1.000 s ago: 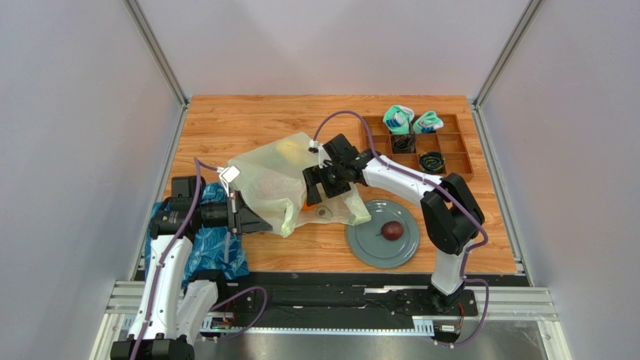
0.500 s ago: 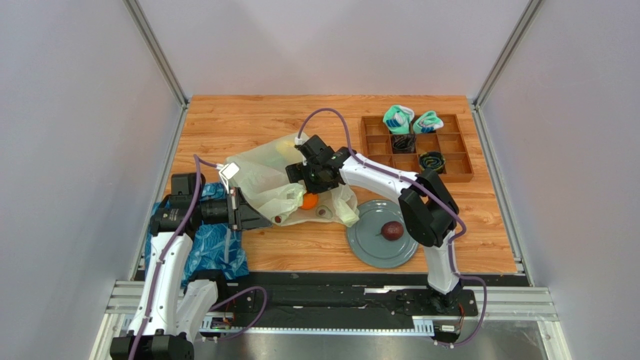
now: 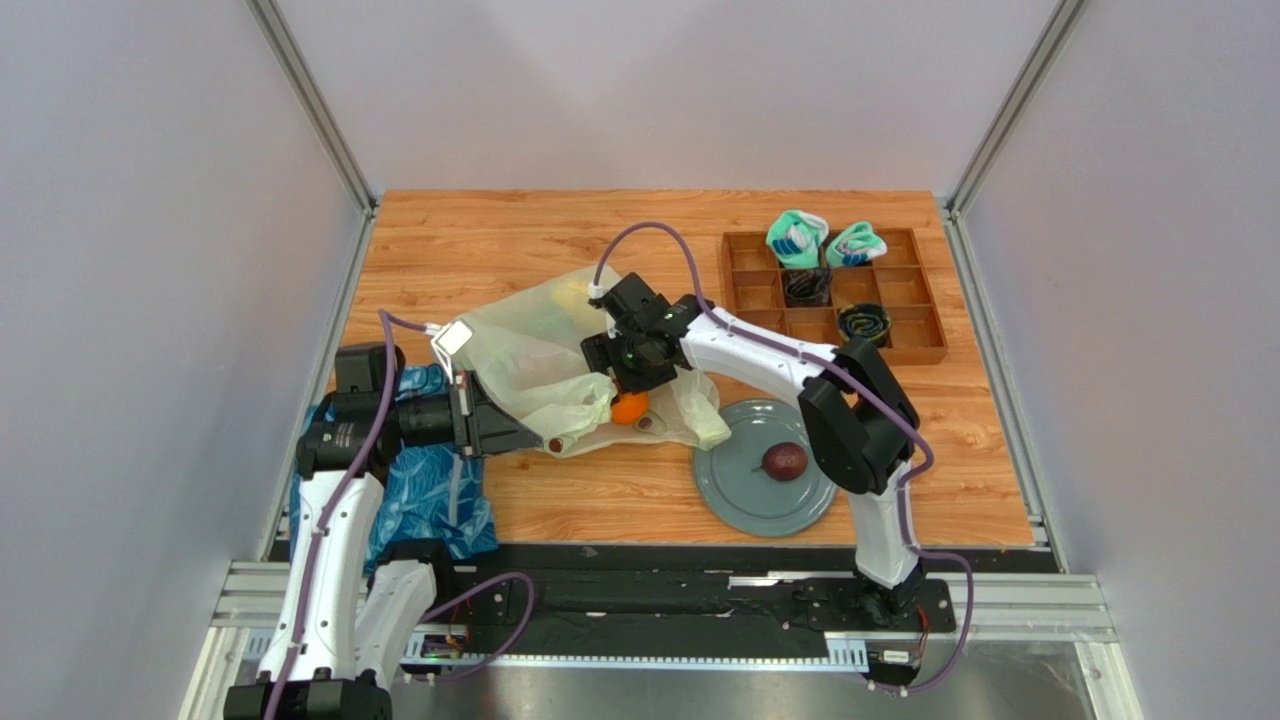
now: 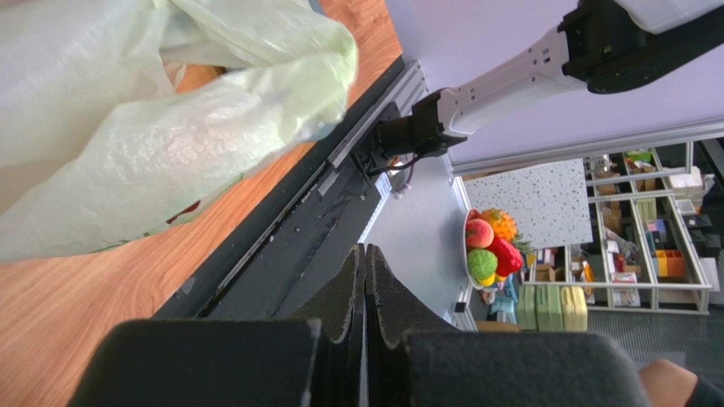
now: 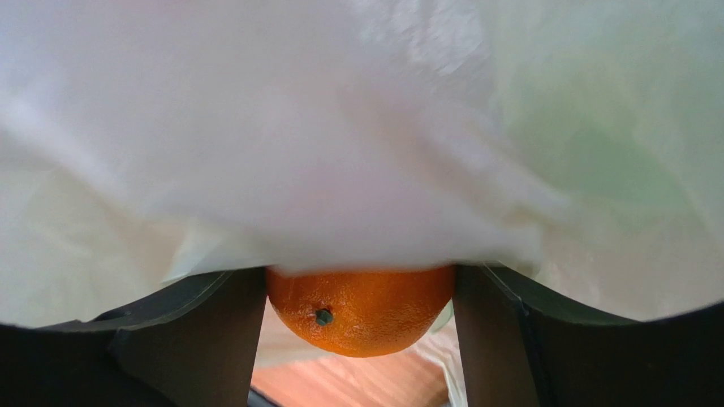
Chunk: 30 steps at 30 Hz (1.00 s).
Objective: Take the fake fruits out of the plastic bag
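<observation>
My right claw [image 5: 361, 288] grips the orange [image 5: 361, 315] under the plastic bag [image 5: 340, 127]; my left claw [image 4: 365, 254] is clenched shut just beside it.

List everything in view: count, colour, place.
plastic bag: one, pale yellow-green, table's middle
orange: one, orange, at the plastic bag's near edge
dark fruit: one, brown-purple, on the plate
plate: one, grey, near right
tray: one, brown, far right
socks: two rolls, teal-and-white, tray's far compartments
dark bundles: two, black, tray compartments
blue bag: one, blue, table's near-left edge
table: one, wooden
left gripper: one, black, shut, beside the plastic bag
right gripper: one, black, closed on the orange
</observation>
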Motion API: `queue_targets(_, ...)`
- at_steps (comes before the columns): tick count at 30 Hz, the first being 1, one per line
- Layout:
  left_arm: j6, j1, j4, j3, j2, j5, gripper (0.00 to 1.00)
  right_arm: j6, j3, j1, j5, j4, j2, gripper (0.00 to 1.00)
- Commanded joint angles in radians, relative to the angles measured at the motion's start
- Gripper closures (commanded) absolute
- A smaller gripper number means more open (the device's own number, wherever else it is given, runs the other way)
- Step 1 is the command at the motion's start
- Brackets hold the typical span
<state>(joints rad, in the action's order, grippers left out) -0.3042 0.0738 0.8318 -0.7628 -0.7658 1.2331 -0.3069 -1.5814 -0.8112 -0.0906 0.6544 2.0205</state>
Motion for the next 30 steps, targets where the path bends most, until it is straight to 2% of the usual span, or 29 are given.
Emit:
queue_targets(1,-0.056,0.007,-0.12,-0.033,-0.016,0.002,0.99,0.165,0.004,-0.009,-0.127,0.057,-0.213,0.55)
queue_targets(6,-0.098,0.009,-0.217,-0.041,-0.07,-0.02,0.98,0.297,0.139,-0.003,-0.287,0.099,-0.36,0.55)
queue_targets(14,-0.116,0.009,-0.235,-0.052,-0.116,-0.08,0.97,0.524,0.389,0.107,-0.176,0.183,-0.646,0.54)
queue_targets(18,-0.171,0.009,-0.328,-0.033,-0.133,-0.092,0.96,0.549,0.452,0.216,-0.136,0.186,-0.718,0.55)
queue_targets(22,-0.173,0.015,-0.338,-0.049,-0.165,-0.095,0.96,0.525,0.468,0.395,-0.143,0.183,-0.738,0.57)
queue_targets(25,-0.176,0.017,-0.333,-0.07,-0.185,-0.087,0.96,0.531,0.52,0.45,-0.138,0.162,-0.706,0.57)
queue_targets(30,-0.171,0.015,-0.316,-0.093,-0.201,-0.087,0.94,0.537,0.584,0.472,-0.13,0.07,-0.645,0.53)
